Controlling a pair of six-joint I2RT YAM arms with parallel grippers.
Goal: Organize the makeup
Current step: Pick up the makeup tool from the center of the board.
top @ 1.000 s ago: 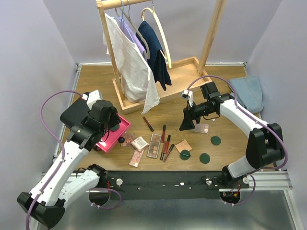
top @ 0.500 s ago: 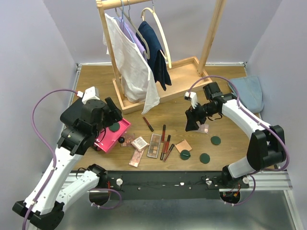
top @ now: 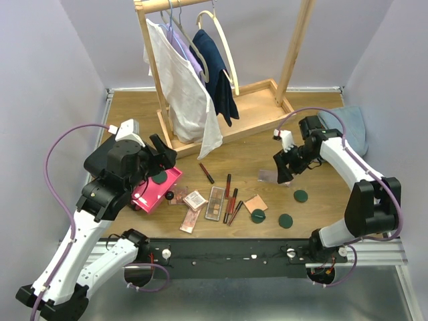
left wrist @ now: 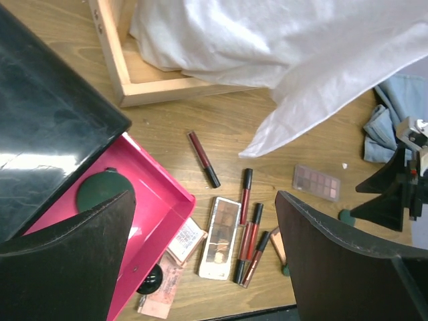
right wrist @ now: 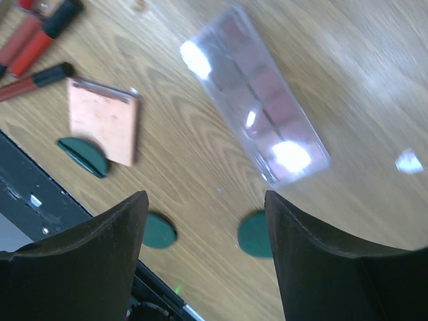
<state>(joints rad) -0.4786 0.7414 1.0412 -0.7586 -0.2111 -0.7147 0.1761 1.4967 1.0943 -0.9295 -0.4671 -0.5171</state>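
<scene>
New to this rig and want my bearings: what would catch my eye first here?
A hot-pink drawer at the left of the table, open from a black case, holds one dark-green disc, the open left gripper near it. Scattered makeup lies mid-table, the open right gripper hovers over a clear palette, and a clothes rack stands behind.

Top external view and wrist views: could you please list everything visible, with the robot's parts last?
discs: four, dark green, one in drawer, three at right front.
tubes: five, dark red and black, table centre.
palettes and compacts: at least five, pink, brown, peach, centre.
case: one, black with pink drawer, left.
clothes rack: one, wooden, back.
cloth: one, blue, right.
left gripper: one, black, open above drawer.
right gripper: one, black, open above table.
</scene>
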